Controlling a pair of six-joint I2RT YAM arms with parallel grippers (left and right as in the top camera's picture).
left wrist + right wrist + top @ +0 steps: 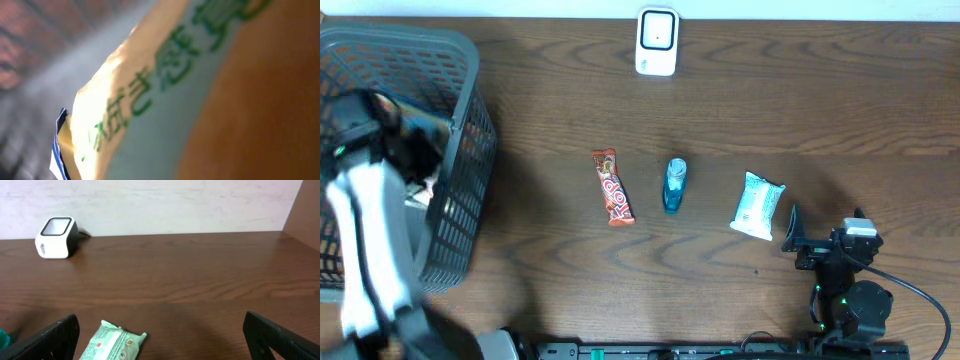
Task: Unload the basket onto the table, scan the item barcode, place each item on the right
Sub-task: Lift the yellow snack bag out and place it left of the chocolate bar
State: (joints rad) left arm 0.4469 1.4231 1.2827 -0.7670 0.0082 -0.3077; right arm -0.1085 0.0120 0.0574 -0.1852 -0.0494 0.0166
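Note:
My left arm reaches down into the grey basket (470, 60) at the table's left end, and its gripper (408, 148) is blurred among the contents. A packet (165, 100) with green characters on pale and orange panels fills the left wrist view; no fingers show there. The jaws are shut, apparently on this packet. The white barcode scanner (656, 42) stands at the far edge of the table and also shows as the scanner (56, 237) in the right wrist view. My right gripper (825, 230) rests wide open at the front right with nothing between its fingers (50, 340).
On the wooden table lie a red chocolate bar (612, 187), a small blue bottle (674, 185) and a mint-green wipes pack (758, 205), which lies just ahead of the right gripper's left finger as the pack (112, 342). A pale wall runs behind the table.

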